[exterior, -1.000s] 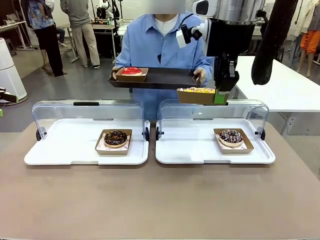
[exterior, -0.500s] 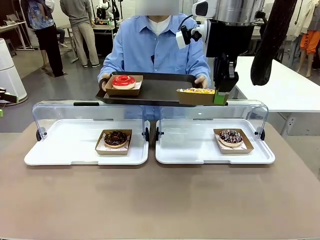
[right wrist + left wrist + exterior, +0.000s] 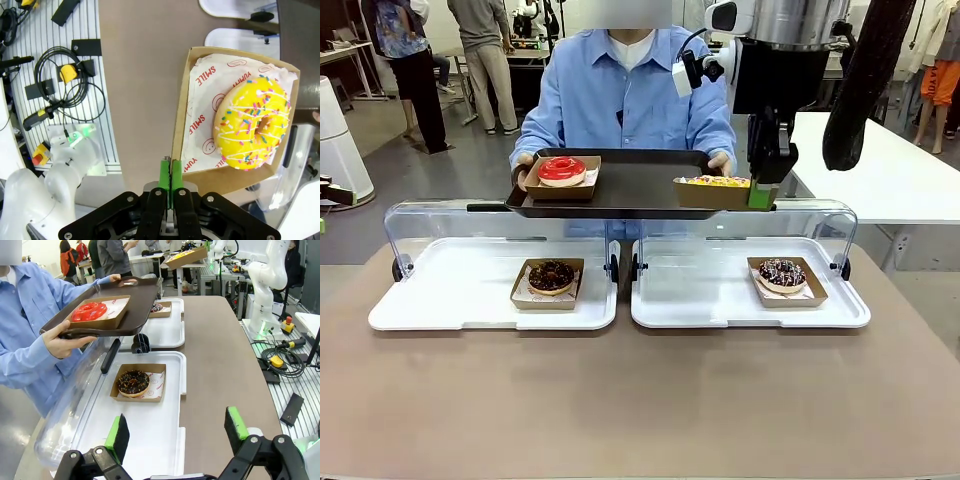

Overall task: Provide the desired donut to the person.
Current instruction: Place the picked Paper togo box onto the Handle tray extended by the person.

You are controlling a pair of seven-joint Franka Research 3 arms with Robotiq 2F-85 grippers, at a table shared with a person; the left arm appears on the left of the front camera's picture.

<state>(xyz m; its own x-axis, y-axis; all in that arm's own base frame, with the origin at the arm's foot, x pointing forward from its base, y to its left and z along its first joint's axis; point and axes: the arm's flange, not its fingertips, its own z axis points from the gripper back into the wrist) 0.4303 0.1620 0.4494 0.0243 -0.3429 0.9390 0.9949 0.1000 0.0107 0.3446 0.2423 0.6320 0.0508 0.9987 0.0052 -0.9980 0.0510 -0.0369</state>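
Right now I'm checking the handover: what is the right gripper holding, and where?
The right gripper pinches the yellow sprinkled donut's cardboard tray by its side wall.

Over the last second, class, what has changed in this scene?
The person's dark tray with the red donut came forward toward the robot and sits lower. The right end effector stayed shut on the yellow donut's box; both chocolate donuts stayed put.
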